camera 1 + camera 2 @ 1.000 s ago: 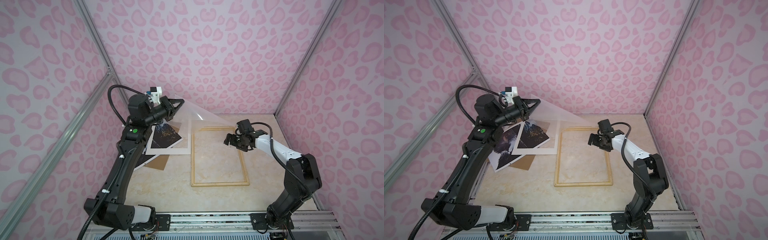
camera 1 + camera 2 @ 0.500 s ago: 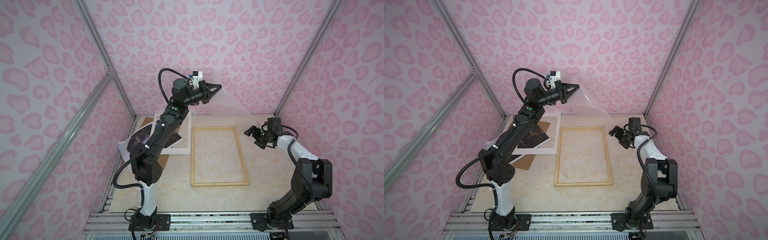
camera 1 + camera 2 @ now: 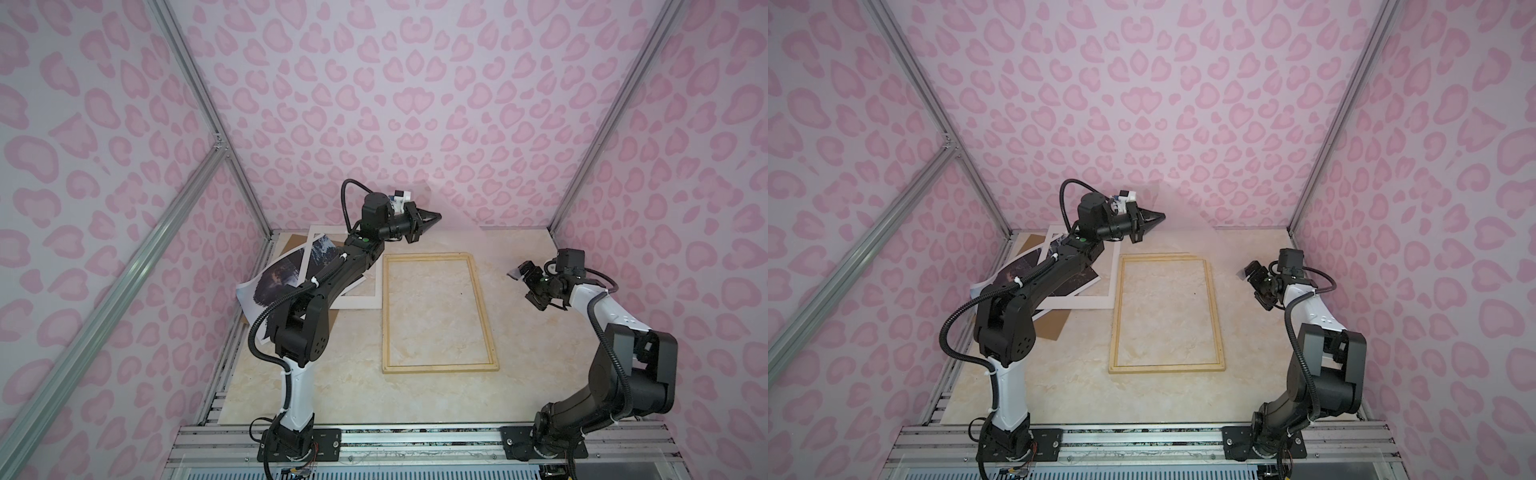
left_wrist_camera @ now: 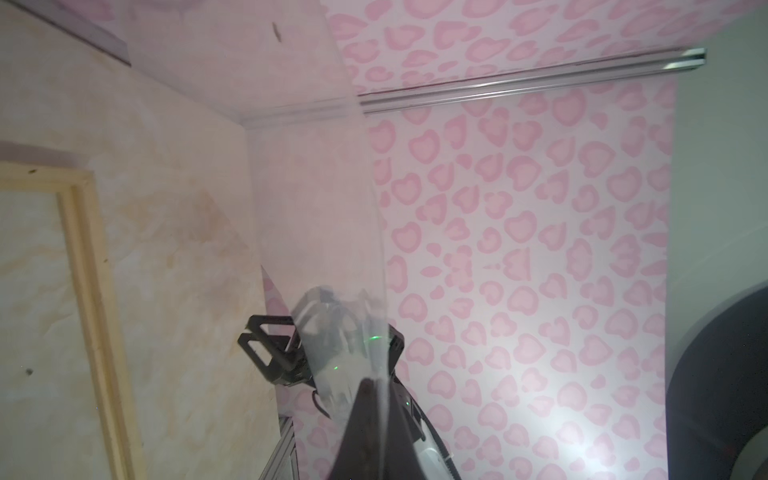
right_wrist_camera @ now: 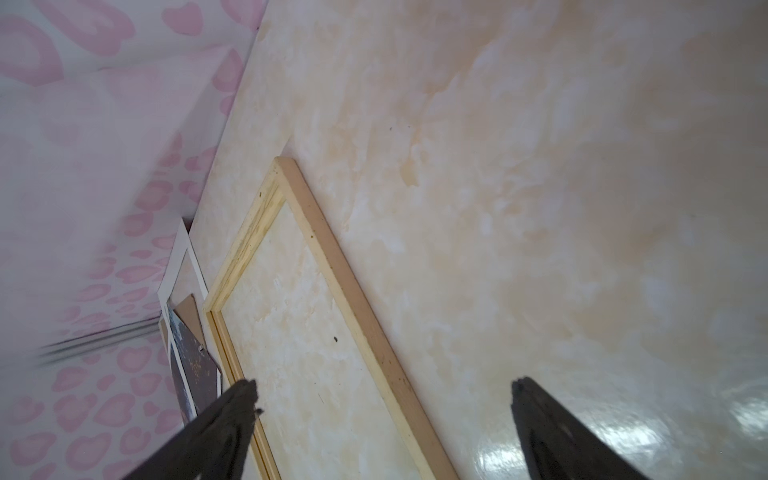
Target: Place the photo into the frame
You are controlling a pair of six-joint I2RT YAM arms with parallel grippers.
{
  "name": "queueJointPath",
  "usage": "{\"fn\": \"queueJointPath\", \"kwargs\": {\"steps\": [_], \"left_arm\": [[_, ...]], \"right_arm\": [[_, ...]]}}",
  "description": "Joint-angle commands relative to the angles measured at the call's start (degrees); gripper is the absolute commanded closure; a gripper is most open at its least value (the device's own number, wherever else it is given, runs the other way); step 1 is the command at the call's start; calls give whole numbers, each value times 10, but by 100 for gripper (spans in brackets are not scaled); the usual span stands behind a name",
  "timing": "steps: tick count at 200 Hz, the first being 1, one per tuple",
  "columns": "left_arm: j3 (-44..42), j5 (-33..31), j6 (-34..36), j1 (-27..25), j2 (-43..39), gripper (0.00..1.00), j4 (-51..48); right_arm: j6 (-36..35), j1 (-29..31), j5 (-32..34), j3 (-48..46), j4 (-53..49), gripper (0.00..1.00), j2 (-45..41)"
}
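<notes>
Photo (image 3: pixel 270 286): a dark print with a white margin. It lies left of the frame (image 3: pixel 482 307), partly under the white mat board (image 3: pixel 357 301) and over the brown backing board (image 3: pixel 291 243). The left arm (image 3: pixel 332 274) crosses its middle. Its long axis runs obliquely from a near-left corner at the side wall toward the frame's far-left corner.

Surface: a glossy beige marbled tabletop (image 3: pixel 353 386), enclosed by 3 walls (image 3: pixel 415 104) of pink heart-spotted print with aluminium rails (image 3: pixel 615 104).

The frame lies flat with its long axis pointing away from the robot base.

The left gripper (image 3: pixel 436 216) is raised just beyond the frame's far-left corner. It is clamped on 1 edge of a clear sheet (image 4: pixel 316 166) that rises toward the back wall.

The right gripper (image 3: pixel 523 286) sits right of the frame and apart from it, jaws spread wide and holding nothing.
</notes>
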Motion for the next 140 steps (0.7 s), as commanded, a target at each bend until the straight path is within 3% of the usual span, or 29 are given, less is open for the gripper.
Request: {"fn": "queueJointPath", "kwargs": {"steps": [1, 32, 58, 96, 140], "left_arm": [[-92, 17, 20, 0, -50, 97, 20], [-260, 20, 34, 5, -101, 97, 12], [-353, 20, 68, 5, -132, 97, -13], [-421, -12, 126, 5, -170, 97, -82], [-476, -59, 125, 3, -200, 97, -67]], "right_arm": [[2, -6, 7, -20, 24, 2, -4], [0, -9, 5, -59, 40, 2, -13], [-10, -8, -20, -84, 60, 2, -15], [-49, 10, -45, -96, 51, 2, -11], [-57, 41, -75, -120, 82, 4, 3]]}}
